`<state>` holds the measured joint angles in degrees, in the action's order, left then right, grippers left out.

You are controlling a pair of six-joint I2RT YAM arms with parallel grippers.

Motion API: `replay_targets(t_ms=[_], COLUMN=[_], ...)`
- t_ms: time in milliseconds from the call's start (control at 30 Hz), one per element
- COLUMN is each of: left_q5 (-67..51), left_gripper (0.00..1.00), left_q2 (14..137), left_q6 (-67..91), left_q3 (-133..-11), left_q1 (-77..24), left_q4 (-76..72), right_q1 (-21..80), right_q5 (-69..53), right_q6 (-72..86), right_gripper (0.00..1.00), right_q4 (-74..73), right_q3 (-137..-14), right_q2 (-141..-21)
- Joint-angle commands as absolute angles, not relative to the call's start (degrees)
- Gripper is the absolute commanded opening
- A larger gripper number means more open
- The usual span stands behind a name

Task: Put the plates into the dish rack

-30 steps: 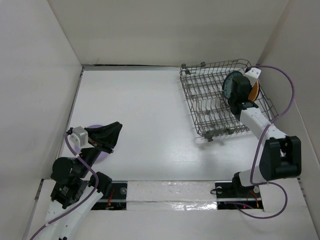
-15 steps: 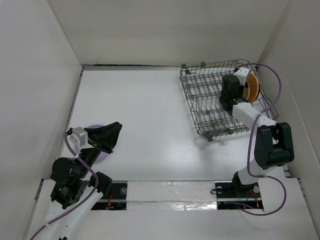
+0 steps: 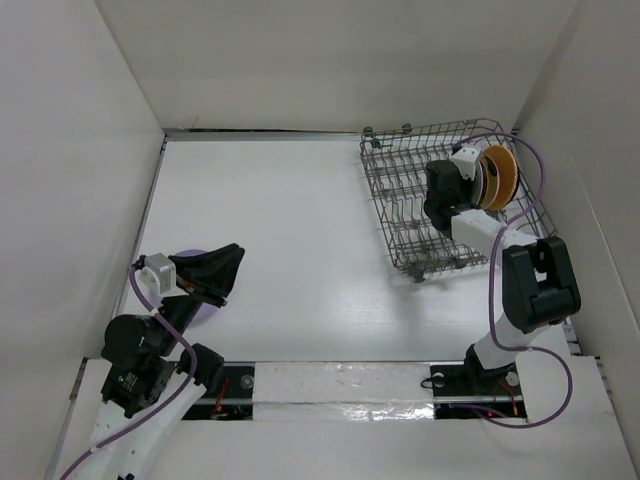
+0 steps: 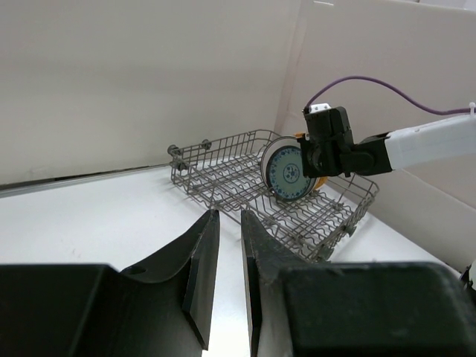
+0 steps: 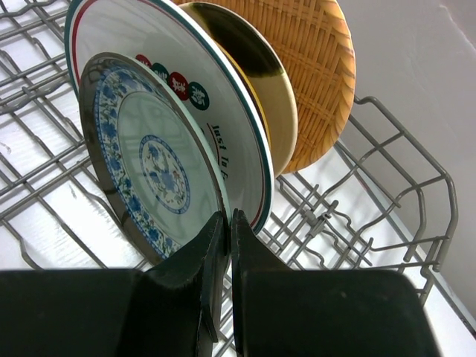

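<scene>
Right gripper [image 5: 225, 217] pinches teal plate [image 5: 149, 167] rim, seating it in dish rack [image 3: 392, 215], upper right; next: release, back straight out.

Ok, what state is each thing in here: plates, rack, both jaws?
Dish rack: on table, five plates in it.
Teal plate: upright in rack, frontmost.
White plate: upright behind it.
Dark yellow plate: upright, third.
Cream plate: upright, fourth.
Orange-tan plate: upright, rearmost.
Lavender plate: flat on table, under left gripper.
Left gripper: jaws slightly apart, empty.
Right gripper: jaws nearly closed at teal rim, grip unclear.
</scene>
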<state>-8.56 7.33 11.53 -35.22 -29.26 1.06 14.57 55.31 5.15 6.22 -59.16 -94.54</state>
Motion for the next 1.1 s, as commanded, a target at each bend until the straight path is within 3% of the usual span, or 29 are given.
replay_targets(t_ms=[0, 133, 300, 467, 500, 700, 733, 933, 1067], left_q5=[-8.8, -9.0, -9.0, -8.7, -8.8, -8.6, -8.6, -8.4, -8.3], left_gripper=[0.16, 0.16, 0.16, 0.16, 0.16, 0.16, 0.16, 0.16, 0.16], left_q2=[8.3, 8.2, 8.8, 8.8, 9.1, 9.1, 9.2, 9.1, 9.3], left_q6=[11.7, 11.8, 11.7, 11.7, 11.7, 11.7, 11.7, 11.7, 11.7], left_q3=[-35.2, -35.1, -35.1, -35.1, -35.1, -35.1, -35.1, -35.1, -35.1], left_q1=[-29.7, -29.7, -29.7, -29.7, -29.7, -29.7, -29.7, -29.7, -29.7], left_q4=[-1.9, -2.0, -1.8, -1.8, -1.8, -1.8, -1.8, -1.8, -1.8], right_q1=[15.3, 15.8, 16.3, 17.9, 17.9, 19.0, 19.0, 20.3, 22.8], right_q5=[57.1, 56.3, 55.5, 55.9, 55.9, 55.4, 54.6, 48.8, 43.5], right_q6=[5.3, 6.4, 7.0, 7.7, 7.6, 8.0, 7.9, 10.0, 10.5], right_gripper=[0.09, 0.14, 0.27, 0.28, 0.33, 0.4, 0.48, 0.61, 0.62], right_q4=[9.8, 8.5, 8.9, 8.7, 8.6, 7.5, 7.5, 5.0, 5.4], right_q3=[-58.3, -59.5, -59.6, -59.6, -59.8, -61.2, -61.3, -63.9, -65.6], right_q2=[-95.8, -96.7, -97.3, -97.2, -97.0, -94.2, -93.5, -87.9, -85.8])
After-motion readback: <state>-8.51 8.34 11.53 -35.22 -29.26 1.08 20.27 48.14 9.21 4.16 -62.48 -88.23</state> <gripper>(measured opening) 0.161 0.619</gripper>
